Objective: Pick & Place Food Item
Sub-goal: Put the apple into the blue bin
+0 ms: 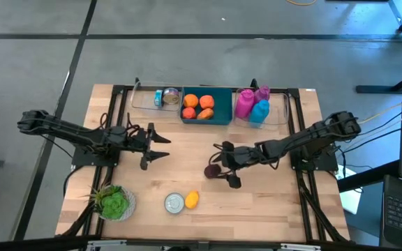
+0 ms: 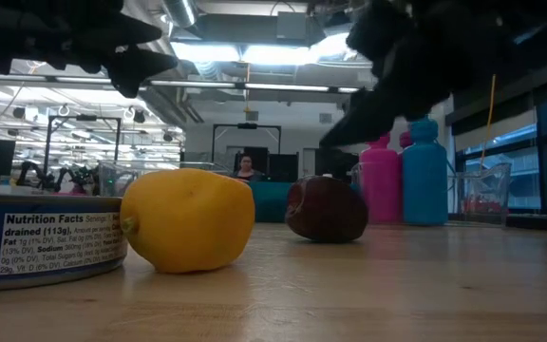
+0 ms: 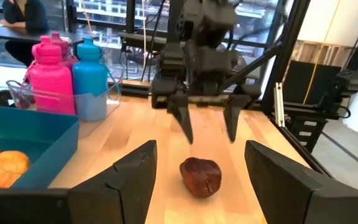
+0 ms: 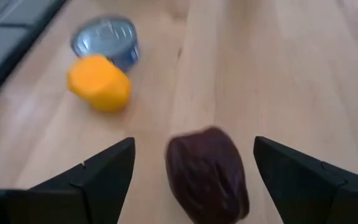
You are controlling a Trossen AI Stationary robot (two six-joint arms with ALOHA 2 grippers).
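Note:
A dark red food item (image 1: 211,169) lies on the wooden table near its middle. My right gripper (image 1: 225,166) stands open just to the item's right and slightly above it, slanting down, its two fingers (image 4: 107,171) wide on either side without touching it; the item (image 4: 207,177) shows between them. My left gripper (image 1: 163,146) hangs open and level at the table's left middle, pointing at the item (image 3: 201,177) from a distance. A yellow food item (image 1: 192,200) and a tin can (image 1: 175,203) rest on the table near the front edge.
A teal bin (image 1: 222,115) at the far edge holds orange food pieces (image 1: 198,106). Clear trays beside it hold a can (image 1: 167,97) and pink and blue bottles (image 1: 251,106). A potted green plant (image 1: 114,202) sits at the front left. Bare wood lies between the grippers.

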